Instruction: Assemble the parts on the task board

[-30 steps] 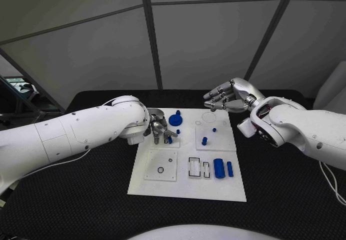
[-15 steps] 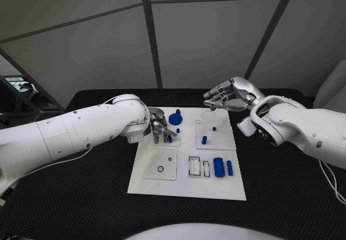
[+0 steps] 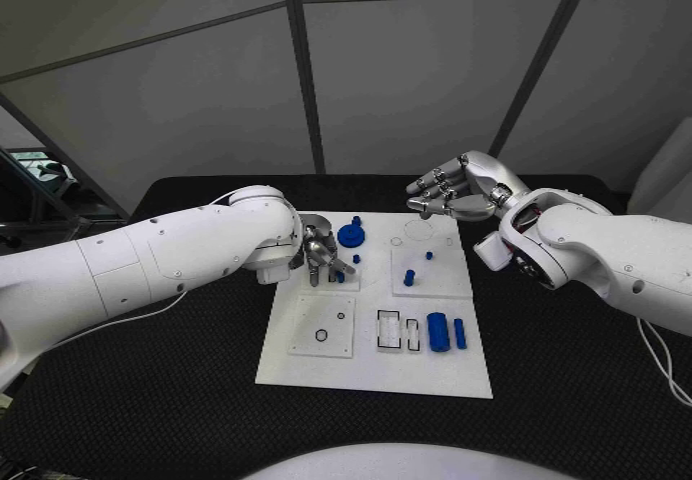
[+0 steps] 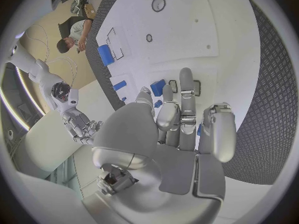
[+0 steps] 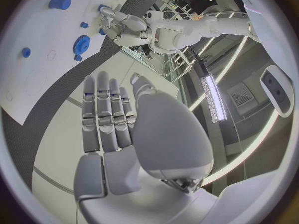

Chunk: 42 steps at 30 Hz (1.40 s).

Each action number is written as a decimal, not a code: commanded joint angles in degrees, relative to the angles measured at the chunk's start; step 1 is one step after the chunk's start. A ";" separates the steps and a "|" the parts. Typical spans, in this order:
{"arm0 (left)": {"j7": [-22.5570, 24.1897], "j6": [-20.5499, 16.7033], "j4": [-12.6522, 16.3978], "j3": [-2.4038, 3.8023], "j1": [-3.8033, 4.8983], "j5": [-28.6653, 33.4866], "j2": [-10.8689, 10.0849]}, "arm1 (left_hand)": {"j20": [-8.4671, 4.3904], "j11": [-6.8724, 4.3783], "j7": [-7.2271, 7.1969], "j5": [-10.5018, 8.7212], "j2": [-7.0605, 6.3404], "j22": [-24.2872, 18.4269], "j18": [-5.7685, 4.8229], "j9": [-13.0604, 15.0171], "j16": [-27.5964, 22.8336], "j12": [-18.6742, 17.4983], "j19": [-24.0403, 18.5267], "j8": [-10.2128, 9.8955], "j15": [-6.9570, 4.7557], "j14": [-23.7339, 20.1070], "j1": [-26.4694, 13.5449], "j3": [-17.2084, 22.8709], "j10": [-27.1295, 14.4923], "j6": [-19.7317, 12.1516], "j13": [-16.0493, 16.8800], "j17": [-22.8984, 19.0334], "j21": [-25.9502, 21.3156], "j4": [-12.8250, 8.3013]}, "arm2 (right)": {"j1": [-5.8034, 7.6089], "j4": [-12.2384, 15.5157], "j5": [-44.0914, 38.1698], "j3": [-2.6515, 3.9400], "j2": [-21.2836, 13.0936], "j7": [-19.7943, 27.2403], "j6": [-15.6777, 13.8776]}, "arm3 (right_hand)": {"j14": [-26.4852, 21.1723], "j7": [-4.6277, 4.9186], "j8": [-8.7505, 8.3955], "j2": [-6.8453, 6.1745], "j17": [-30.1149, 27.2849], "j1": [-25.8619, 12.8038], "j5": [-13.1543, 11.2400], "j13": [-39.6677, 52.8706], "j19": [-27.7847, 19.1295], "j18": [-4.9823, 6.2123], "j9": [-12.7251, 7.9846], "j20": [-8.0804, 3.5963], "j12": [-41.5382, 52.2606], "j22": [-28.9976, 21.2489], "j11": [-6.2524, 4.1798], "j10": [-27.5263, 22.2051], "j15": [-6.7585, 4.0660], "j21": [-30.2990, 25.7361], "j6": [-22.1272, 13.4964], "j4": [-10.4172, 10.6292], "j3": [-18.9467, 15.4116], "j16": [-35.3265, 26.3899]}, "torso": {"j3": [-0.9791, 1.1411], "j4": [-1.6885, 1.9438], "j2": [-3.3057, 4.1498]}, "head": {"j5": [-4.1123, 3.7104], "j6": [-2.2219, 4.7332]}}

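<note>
The white task board (image 3: 372, 365) lies mid-table. My left hand (image 3: 320, 257) hovers over its far-left part, fingers pointing down beside a blue gear (image 3: 352, 239) and a small blue part (image 3: 338, 279). In the left wrist view the left hand (image 4: 181, 134) has some fingers bent, with a sliver of blue (image 4: 199, 130) showing between a finger and the thumb. I cannot tell whether they touch it. My right hand (image 3: 454, 192) is raised over the board's far edge, open and holding nothing; the right hand (image 5: 115, 122) lies flat in its wrist view.
Two small blue pegs (image 3: 408, 279) stand in the board's right part. A thick blue cylinder (image 3: 438, 330) and a slim blue bar (image 3: 460, 334) lie nearer me, beside rectangular slots (image 3: 389, 332). A black table (image 3: 577, 400) surrounds the board.
The left arm has edged slightly over the board; the hand stays at the same spot. The right hand has not moved.
</note>
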 commanded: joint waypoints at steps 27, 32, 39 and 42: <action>0.21 -3.04 1.08 0.00 0.11 4.04 -1.20 | -0.43 -0.31 0.21 4.76 -11.68 1.11 -0.89 4.60 -2.04 -2.97 -0.01 0.11 -0.05 0.76 0.25 48.22 -1.10 -2.88 -2.52 1.32 -0.30 -8.84 | 0.11 -0.67 -0.13 0.04 0.36 -0.10 0.48 | -0.33 0.05 -0.11 0.23 -0.11 -0.52 0.72 -0.18 -0.31 0.05 -0.06 0.39 -0.36 -0.22 0.23 -0.68 0.36 -0.69 -0.65 -0.10 -0.26 -0.71 | -0.02 0.09 -0.04 | -0.18 0.25; 0.43 -5.64 2.18 0.01 0.11 4.22 -2.19 | -0.43 -0.29 0.17 5.20 -12.05 1.51 -0.95 5.88 -2.20 -2.51 0.15 0.98 -0.11 0.90 -2.45 51.36 -0.67 -3.18 -2.08 1.50 -0.11 -11.26 | 0.11 -0.84 -0.13 0.04 0.33 -0.14 0.43 | -0.35 0.07 -0.11 0.24 -0.10 -0.60 0.72 -0.18 -0.33 0.05 -0.06 0.41 -0.36 -0.24 0.26 -0.70 0.39 -0.73 -0.67 -0.07 -0.30 -0.75 | 0.05 0.02 -0.03 | 0.10 0.24; 0.68 -9.65 4.45 -0.01 0.11 4.28 -3.98 | -0.45 -0.33 0.10 5.56 -12.21 1.96 -1.03 6.50 -2.30 -2.11 0.35 1.43 -0.18 0.97 -3.63 52.70 -0.29 -3.13 -1.68 1.60 0.14 -12.67 | 0.11 -0.87 -0.13 0.04 0.17 -0.18 0.34 | -0.37 0.09 -0.11 0.23 -0.11 -0.65 0.72 -0.19 -0.35 0.04 -0.06 0.42 -0.35 -0.25 0.27 -0.73 0.41 -0.76 -0.70 -0.05 -0.32 -0.78 | 0.04 0.11 -0.07 | 0.27 0.14; 0.66 -11.12 5.36 -0.03 0.10 4.25 -4.79 | -0.46 -0.34 0.09 5.58 -12.24 2.06 -1.05 6.59 -2.31 -2.08 0.39 1.50 -0.19 0.98 -3.79 52.91 -0.24 -3.09 -1.65 1.61 0.20 -12.88 | 0.11 -0.89 -0.13 0.04 0.07 -0.18 0.28 | -0.40 0.10 -0.11 0.23 -0.11 -0.69 0.72 -0.20 -0.36 0.04 -0.06 0.44 -0.35 -0.27 0.28 -0.75 0.42 -0.79 -0.72 -0.03 -0.34 -0.81 | 0.05 0.18 -0.10 | 0.34 -0.01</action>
